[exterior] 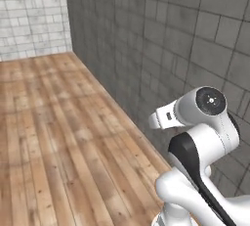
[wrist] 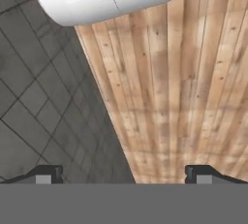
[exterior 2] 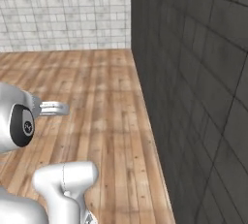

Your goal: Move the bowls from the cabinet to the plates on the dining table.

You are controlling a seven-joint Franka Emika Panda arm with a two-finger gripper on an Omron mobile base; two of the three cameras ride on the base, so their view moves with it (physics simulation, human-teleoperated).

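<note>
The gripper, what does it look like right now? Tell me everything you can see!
The gripper shows in the hand view as two small dark finger tips with little grey pads, set far apart at the bottom, so it is open. Nothing is between them and nothing touches them. It points down at the line where the wooden plank floor meets the dark grey tiled wall.

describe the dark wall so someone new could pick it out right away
Start from the wooden plank floor that runs across the room. Two walls rise from it: a pale white-tiled wall at the far end and, along the floor's right edge, the dark grey wall. The grey one is set apart by its large charcoal tiles, much bigger and darker than the small white ones it meets at the corner.
</note>
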